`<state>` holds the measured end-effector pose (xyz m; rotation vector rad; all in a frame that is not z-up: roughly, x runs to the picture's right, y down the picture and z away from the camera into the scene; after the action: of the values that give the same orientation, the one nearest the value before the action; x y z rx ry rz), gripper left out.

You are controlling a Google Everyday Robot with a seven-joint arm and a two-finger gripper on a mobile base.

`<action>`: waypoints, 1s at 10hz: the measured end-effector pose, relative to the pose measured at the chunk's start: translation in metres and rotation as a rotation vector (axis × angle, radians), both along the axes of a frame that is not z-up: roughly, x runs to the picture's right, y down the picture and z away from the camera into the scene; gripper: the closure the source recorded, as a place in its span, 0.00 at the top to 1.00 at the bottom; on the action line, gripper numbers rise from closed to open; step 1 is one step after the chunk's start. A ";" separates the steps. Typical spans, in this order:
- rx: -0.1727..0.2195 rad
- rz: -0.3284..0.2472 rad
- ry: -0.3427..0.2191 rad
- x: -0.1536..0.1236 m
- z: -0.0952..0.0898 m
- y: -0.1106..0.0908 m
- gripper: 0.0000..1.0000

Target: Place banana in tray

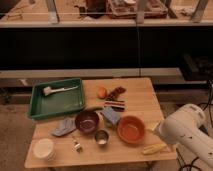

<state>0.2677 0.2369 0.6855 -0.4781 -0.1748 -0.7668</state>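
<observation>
The pale-yellow banana (154, 148) lies flat at the table's front right corner, just right of the orange-brown bowl (131, 129). At the table's back left sits the dark-green tray (55, 103), with a white brush (59, 90) inside it. A bulky white arm link (187, 131) shows, at the lower right beside the table's corner and close to the banana. My gripper itself is in view there, open, and nothing on the table looks held.
A round orange fruit (102, 92) and dark snack packs (117, 92) lie mid-table. A purple bowl (87, 121), metal cup (101, 137), blue pouches (111, 116) and white cup (44, 148) fill the front. A dark shelf runs behind.
</observation>
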 end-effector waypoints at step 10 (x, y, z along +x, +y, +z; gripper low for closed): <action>-0.045 0.180 0.017 0.041 0.058 0.054 0.80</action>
<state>0.3084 0.2908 0.7437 -0.5038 -0.2168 -0.5839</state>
